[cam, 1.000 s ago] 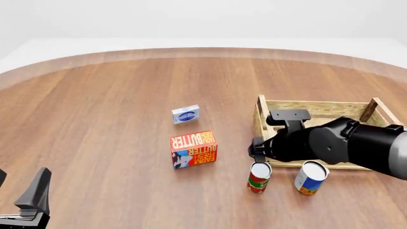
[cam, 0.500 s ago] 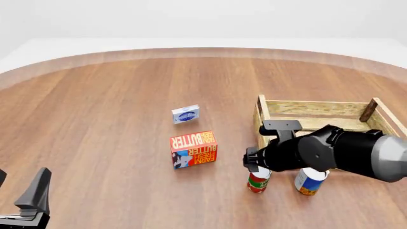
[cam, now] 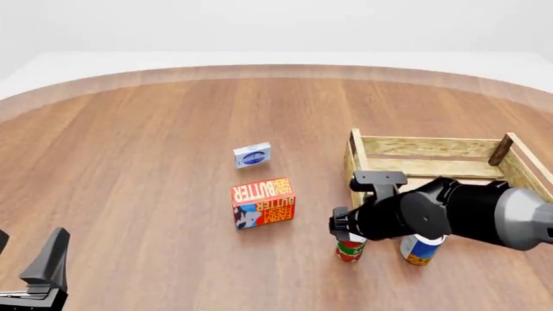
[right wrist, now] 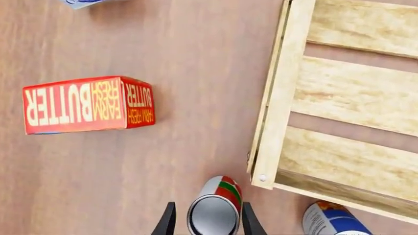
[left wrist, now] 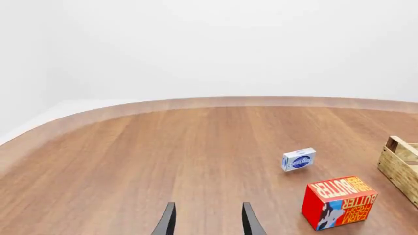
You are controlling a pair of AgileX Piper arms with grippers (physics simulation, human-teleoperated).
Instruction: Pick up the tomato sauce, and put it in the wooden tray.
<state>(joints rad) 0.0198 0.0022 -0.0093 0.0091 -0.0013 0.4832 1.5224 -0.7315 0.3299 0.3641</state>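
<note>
The tomato sauce (cam: 349, 249), a small can with a red and green label, stands upright on the table just in front of the wooden tray's (cam: 359, 159) near left corner. My right gripper (cam: 349, 238) is open and has come down over the can, its arm hiding the can's top in the front view. In the right wrist view the can (right wrist: 214, 211) stands between the two fingers (right wrist: 168, 223), with small gaps either side. The tray's slats (right wrist: 339, 103) lie empty beyond it. My left gripper (cam: 45, 269) is open and empty at the near left.
A blue-white-orange can (cam: 420, 250) stands close to the right of the tomato sauce and also shows in the right wrist view (right wrist: 334, 221). A red butter box (cam: 263, 203) and a small blue box (cam: 252, 155) lie to the left.
My right arm has moved down and towards me over the tomato sauce, so its fingers now straddle the can. The can, the tray and the left arm have not moved.
</note>
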